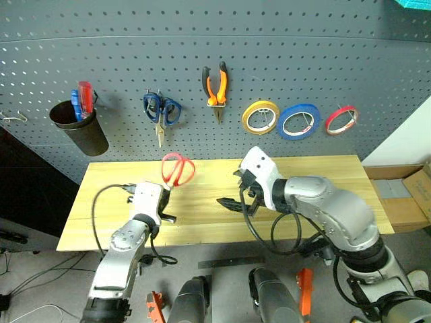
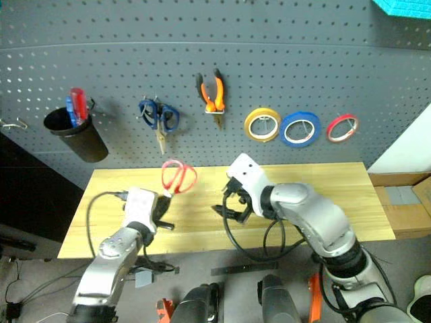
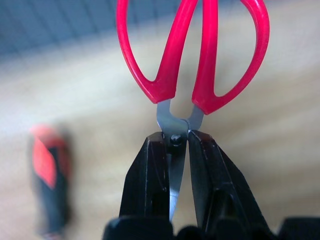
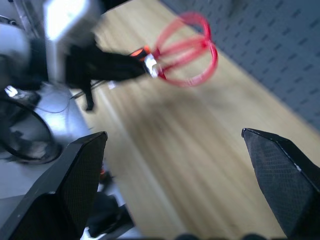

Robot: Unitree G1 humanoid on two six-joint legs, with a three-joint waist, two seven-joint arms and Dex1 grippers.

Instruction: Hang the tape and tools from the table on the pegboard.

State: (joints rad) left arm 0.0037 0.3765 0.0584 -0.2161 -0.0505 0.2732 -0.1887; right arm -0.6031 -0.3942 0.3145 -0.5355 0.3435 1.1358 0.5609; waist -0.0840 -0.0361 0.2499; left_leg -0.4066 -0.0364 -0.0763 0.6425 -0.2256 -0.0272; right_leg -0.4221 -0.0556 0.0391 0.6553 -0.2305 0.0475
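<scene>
Red-handled scissors point(image 1: 177, 169) stand upright, handle loops topmost (blades pinched by the left gripper point(image 3: 175, 150)).

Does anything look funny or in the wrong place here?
Nothing is broken or spilled. One oddity: the left gripper holds the red-handled scissors by the blades, handles up, above the table. An orange-and-black handled tool, too blurry to name, lies on the table.

Right gripper point(image 4: 175, 190): fingers point(image 4: 75, 185) spread wide, nothing between them, above the table point(image 4: 200, 150). Beyond them, the left gripper point(image 4: 142, 64) clamps the red scissors point(image 4: 187, 50) at the pivot, handle loops pointing toward the pegboard point(image 4: 270, 45). Scissors are blurred.
</scene>
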